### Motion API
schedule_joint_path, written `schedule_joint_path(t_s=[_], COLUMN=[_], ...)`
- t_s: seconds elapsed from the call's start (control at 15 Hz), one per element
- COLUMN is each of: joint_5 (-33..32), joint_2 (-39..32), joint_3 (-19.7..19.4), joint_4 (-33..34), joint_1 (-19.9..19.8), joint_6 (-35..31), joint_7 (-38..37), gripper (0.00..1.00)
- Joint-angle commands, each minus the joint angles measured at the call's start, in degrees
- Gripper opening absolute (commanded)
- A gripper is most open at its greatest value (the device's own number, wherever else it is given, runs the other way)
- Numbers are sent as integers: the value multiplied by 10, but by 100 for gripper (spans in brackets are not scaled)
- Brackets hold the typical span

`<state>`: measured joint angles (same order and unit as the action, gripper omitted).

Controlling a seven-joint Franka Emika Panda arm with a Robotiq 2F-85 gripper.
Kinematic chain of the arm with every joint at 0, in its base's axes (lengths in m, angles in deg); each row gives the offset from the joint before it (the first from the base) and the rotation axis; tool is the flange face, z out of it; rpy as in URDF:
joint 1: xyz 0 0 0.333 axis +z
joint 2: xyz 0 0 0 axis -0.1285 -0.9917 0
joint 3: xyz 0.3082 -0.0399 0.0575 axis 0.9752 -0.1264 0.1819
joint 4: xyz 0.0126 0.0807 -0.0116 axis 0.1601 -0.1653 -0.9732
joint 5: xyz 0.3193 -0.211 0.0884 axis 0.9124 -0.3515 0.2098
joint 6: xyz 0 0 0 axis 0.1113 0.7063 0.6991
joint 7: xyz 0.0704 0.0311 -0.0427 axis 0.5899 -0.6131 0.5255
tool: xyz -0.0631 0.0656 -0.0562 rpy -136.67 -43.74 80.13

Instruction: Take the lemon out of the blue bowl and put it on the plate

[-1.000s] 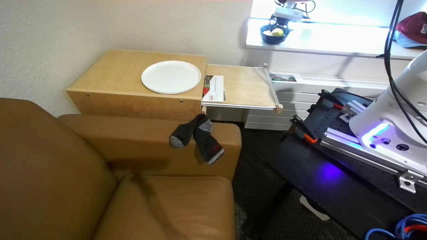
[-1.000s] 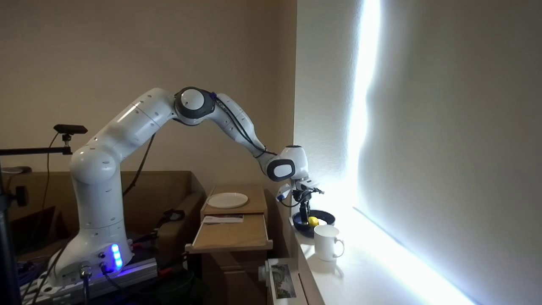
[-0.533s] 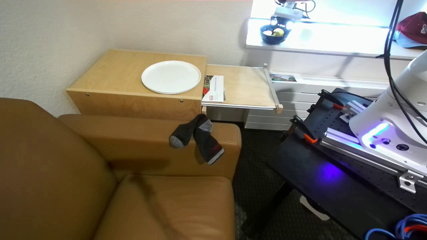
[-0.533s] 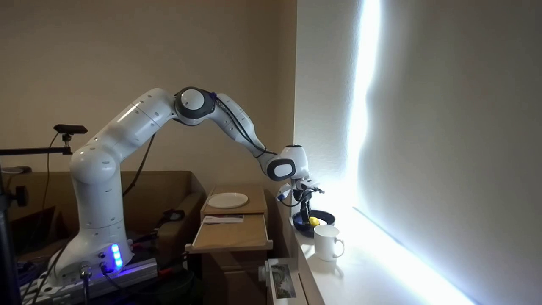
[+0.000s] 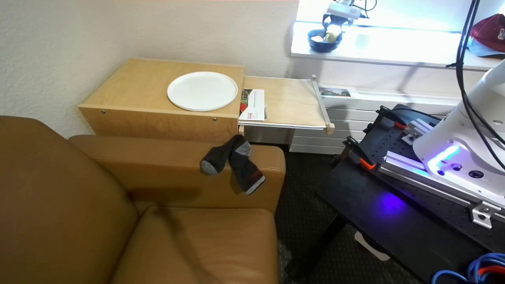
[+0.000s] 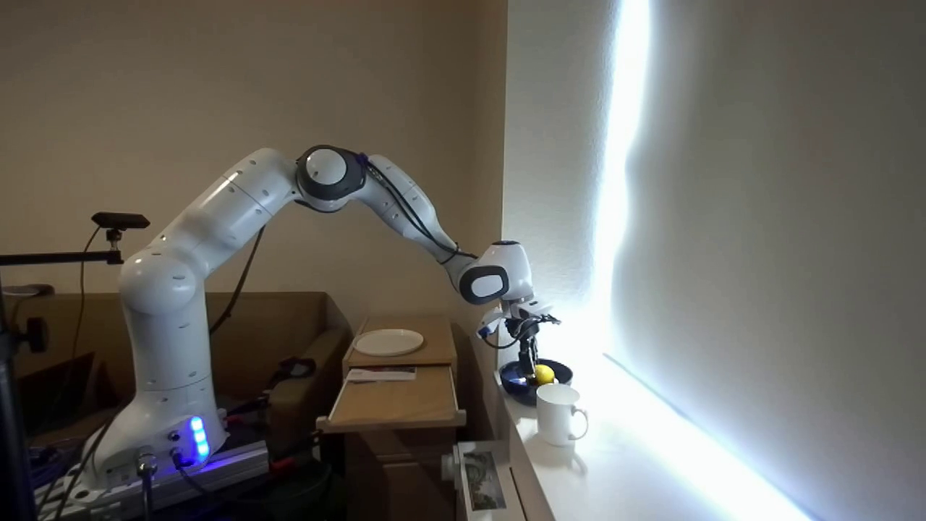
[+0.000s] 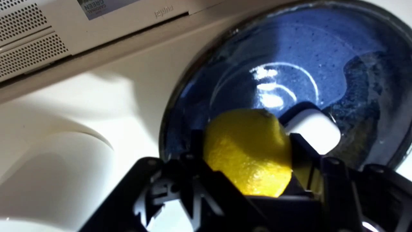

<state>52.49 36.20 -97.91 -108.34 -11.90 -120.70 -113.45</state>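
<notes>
The yellow lemon [image 7: 248, 154] is pinched between the two dark fingers of my gripper [image 7: 246, 141], which is shut on it. Below in the wrist view lies the blue bowl [image 7: 309, 42], glossy and dark-rimmed, on the white window sill. An exterior view shows the lemon [image 6: 544, 374] at about rim height of the bowl [image 6: 515, 391]; whether it is fully off the bottom I cannot tell. The white plate [image 5: 202, 91] rests on a wooden cabinet, away from the gripper and below sill level.
A small white rounded object [image 7: 317, 130] is inside the bowl beside the right finger. In front of the bowl stands a white mug [image 6: 557, 416]. Beside the plate, a pull-out shelf [image 5: 286, 102] bears a leaflet [image 5: 253, 104]. Dark socks [image 5: 236, 161] hang over the sofa arm.
The gripper has shut on the lemon. Then the arm has risen a little and shifted slightly, and the lemon has come up with it. Plate, bowl and mug have stayed put.
</notes>
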Motion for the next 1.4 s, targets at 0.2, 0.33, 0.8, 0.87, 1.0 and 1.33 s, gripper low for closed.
schedule_joint_path(t_s=[0.2, 0.33, 0.8, 0.87, 1.0, 1.33], joint_5=[44, 59, 52, 52, 57, 31], joint_2=[129, 188, 407, 438, 394, 392], joint_3=[60, 73, 57, 53, 39, 49], joint_4=[-54, -92, -275, -300, -253, -264], joint_1=[-65, -73, -36, -29, -18, 15], joint_6=[53, 88, 219, 233, 236, 246], joint_7=[137, 197, 380, 406, 390, 386], gripper=[42, 42, 42, 42, 42, 42])
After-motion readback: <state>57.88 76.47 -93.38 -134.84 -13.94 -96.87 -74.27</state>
